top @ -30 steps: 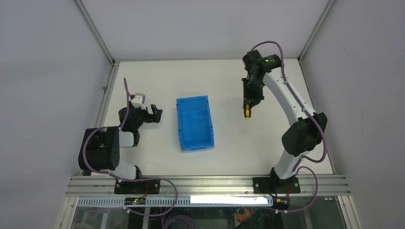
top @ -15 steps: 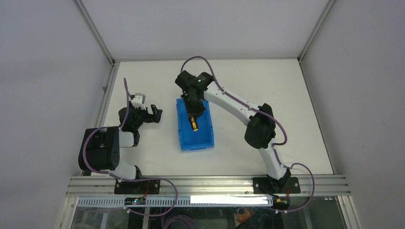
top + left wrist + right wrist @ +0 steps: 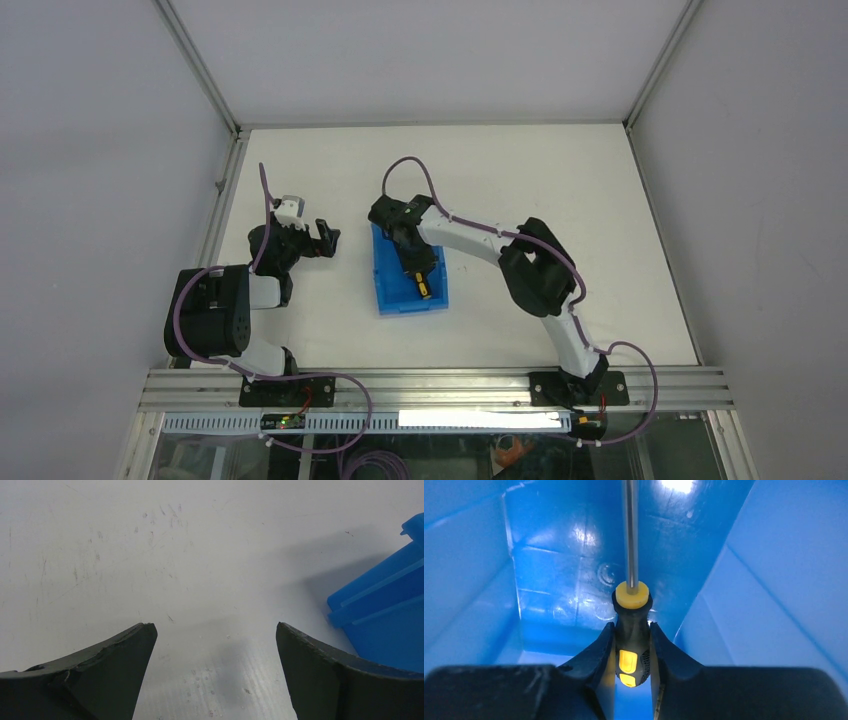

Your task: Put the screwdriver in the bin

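One second back, the right fingers [image 3: 417, 270] held the screwdriver [image 3: 632, 597] over bare bench [image 3: 560, 180], well to the right of the bin [image 3: 383, 275]. Half a second back they had swung above its far half. Now they reach down inside the bin, toward its near end. The right wrist view shows blue walls on both sides, the fingers clamped on the black-and-yellow handle, and the shaft pointing away over the floor. The carry looks done: the screwdriver is within the walls, though gripped, and I cannot tell whether it touches the floor. What remains, I judge, is release and withdrawal. The left fingers [image 3: 325, 238] are spread apart with nothing between them, near the bin's far-left corner, unmoved.
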Tool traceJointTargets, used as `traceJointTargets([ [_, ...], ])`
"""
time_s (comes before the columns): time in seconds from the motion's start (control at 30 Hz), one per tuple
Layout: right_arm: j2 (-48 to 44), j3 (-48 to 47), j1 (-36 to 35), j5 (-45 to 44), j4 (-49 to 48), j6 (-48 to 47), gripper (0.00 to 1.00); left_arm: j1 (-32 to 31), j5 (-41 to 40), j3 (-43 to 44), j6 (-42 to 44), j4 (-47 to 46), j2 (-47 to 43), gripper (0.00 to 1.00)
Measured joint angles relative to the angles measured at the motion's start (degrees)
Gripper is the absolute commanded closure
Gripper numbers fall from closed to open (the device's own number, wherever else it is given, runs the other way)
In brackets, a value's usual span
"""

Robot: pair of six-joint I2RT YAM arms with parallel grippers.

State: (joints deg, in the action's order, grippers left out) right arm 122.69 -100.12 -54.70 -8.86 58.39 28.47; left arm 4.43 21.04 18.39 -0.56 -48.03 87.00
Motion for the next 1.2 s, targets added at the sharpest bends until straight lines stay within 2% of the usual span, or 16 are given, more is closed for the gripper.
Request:
traceJointTargets([
  [0.03, 0.0, 0.2, 0.0, -0.3, -0.4, 0.0, 0.62, 0.0, 0.0, 0.0, 0.0, 0.0, 0.0, 0.01],
  [0.17, 0.0, 0.2, -0.3, -1.9, -2.9, 0.6, 0.49, 0.0, 0.0, 0.0, 0.0, 0.0, 0.0, 0.01],
  [0.47, -0.9, 0.1, -1.9, -6.4, -4.5, 1.5, 0.49, 0.0, 0.0, 0.0, 0.0, 0.0, 0.0, 0.01],
  [0.67, -5.8, -2.8, -4.3, -10.4, -4.1, 1.4, 0.48, 0.0, 0.0, 0.0, 0.0, 0.0, 0.0, 0.01],
  [0.73, -9.0, -3.3, -4.9, -11.6, -4.1, 0.9, 0.4, 0.0, 0.0, 0.0, 0.0, 0.0, 0.0, 0.01],
  [0.77, -10.8, -3.5, -5.0, -12.3, -4.1, 0.5, 0.29, 0.0, 0.0, 0.0, 0.0, 0.0, 0.0, 0.01],
  [0.8, -12.4, -3.5, -5.0, -13.0, -4.1, 0.3, 0.08, 0.0, 0.0, 0.0, 0.0, 0.0, 0.0, 0.01],
  [0.83, -14.7, -3.5, -5.0, -13.8, -4.0, -0.6, 0.02, 0.0, 0.0, 0.0, 0.0, 0.0, 0.0, 0.01],
  [1.0, -23.9, -1.5, -3.8, -17.2, -4.1, -3.8, 0.01, 0.0, 0.0, 0.0, 0.0, 0.0, 0.0, 0.01],
  [1.1, -31.2, 6.2, -0.3, -17.2, -6.0, -5.3, 0.01, 0.0, 0.0, 0.0, 0.0, 0.0, 0.0, 0.01],
  [1.2, -39.6, 17.6, 7.4, -15.7, -8.9, -5.8, 0.01, 0.0, 0.0, 0.0, 0.0, 0.0, 0.0, 0.01],
])
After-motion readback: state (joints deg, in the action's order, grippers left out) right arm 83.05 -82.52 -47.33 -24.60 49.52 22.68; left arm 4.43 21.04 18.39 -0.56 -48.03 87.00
